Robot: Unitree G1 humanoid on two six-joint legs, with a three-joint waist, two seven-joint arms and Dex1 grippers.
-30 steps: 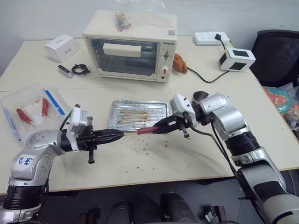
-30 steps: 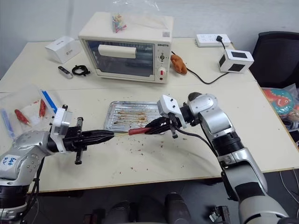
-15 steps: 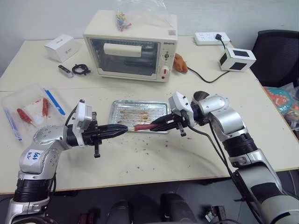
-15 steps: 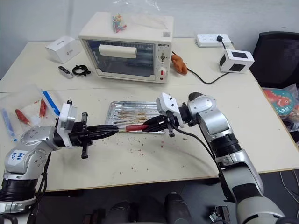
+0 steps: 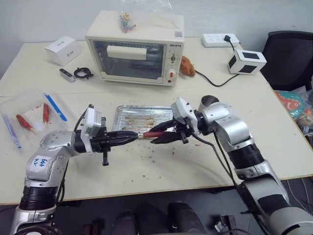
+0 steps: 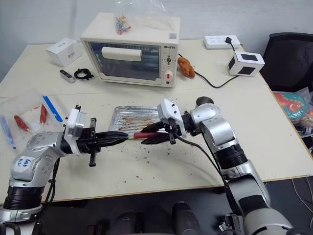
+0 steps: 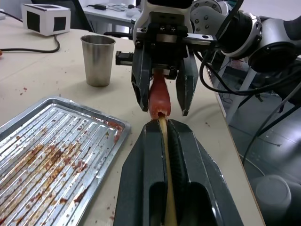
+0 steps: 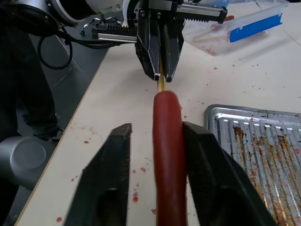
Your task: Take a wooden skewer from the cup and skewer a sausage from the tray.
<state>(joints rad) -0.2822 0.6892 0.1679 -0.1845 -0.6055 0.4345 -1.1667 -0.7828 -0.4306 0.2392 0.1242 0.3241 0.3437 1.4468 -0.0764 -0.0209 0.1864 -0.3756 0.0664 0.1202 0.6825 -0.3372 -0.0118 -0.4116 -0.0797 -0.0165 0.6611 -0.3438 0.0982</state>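
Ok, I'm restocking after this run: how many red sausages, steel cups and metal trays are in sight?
Red sausages: 3, one on the skewer, two in the clear container
Steel cups: 1
Metal trays: 1
Total: 5

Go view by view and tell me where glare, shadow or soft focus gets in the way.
Head views: even light, soft shadows under the arms, sheen on the toaster oven door. Left wrist view: the cup and tray glint; the near left pincer looks soft. Right wrist view: the sausage shows a highlight; its near end is blurred.
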